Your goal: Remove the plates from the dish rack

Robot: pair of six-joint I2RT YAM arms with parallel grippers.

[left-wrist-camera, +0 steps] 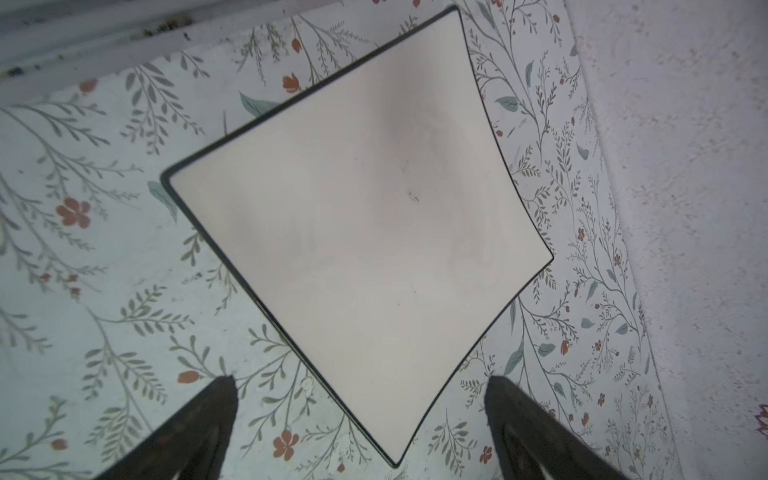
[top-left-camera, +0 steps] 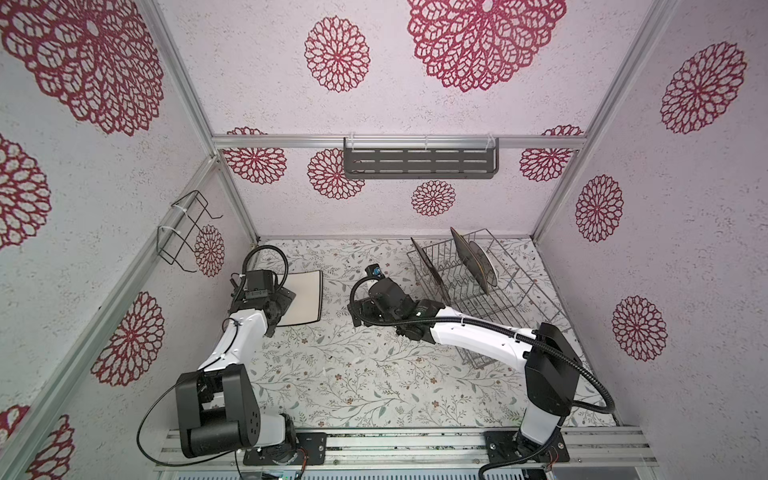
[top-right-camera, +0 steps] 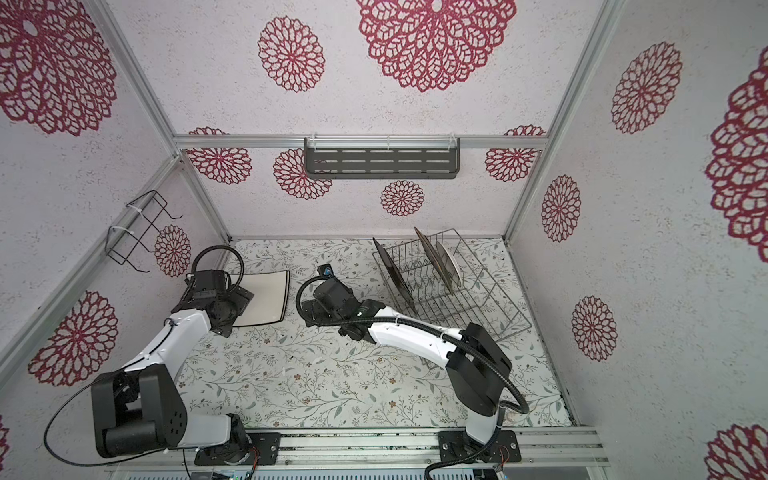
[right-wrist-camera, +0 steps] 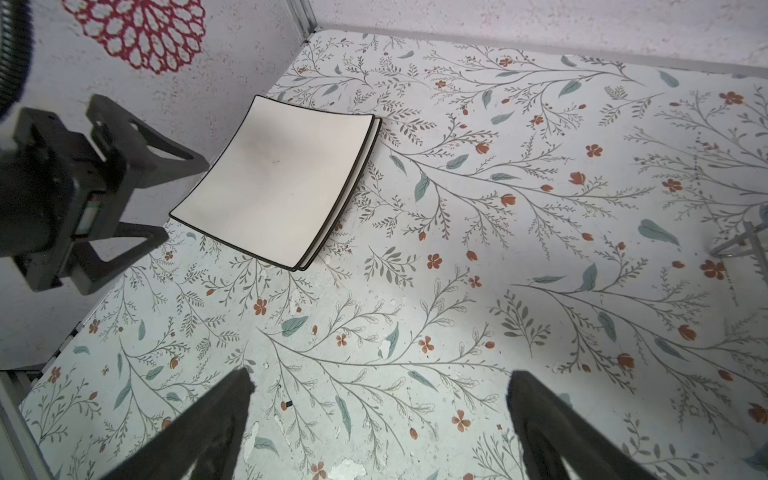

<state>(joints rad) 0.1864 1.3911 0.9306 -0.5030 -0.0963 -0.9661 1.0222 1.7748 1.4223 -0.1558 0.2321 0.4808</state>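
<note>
The silver wire dish rack [top-left-camera: 515, 291] [top-right-camera: 490, 299] stands at the back right. Three plates stand on edge in it: a black one [top-left-camera: 430, 270], a patterned one [top-left-camera: 463, 251] and a smaller round white one [top-left-camera: 486, 266]. Two square white dark-rimmed plates [top-left-camera: 305, 299] [right-wrist-camera: 274, 178] lie stacked flat on the table at the back left. My left gripper [left-wrist-camera: 361, 380] [top-left-camera: 286, 301] hovers open over a corner of the top plate [left-wrist-camera: 357, 228], touching nothing. Between the stack and the rack my right gripper [right-wrist-camera: 380, 374] [top-left-camera: 356, 309] hangs open over bare table.
A dark grey slotted shelf [top-left-camera: 419, 162] hangs on the back wall. A black wire holder [top-left-camera: 183, 232] is fixed to the left wall. The left wall stands close beside the stacked plates. An aluminium rail [top-left-camera: 415, 444] runs along the table's front.
</note>
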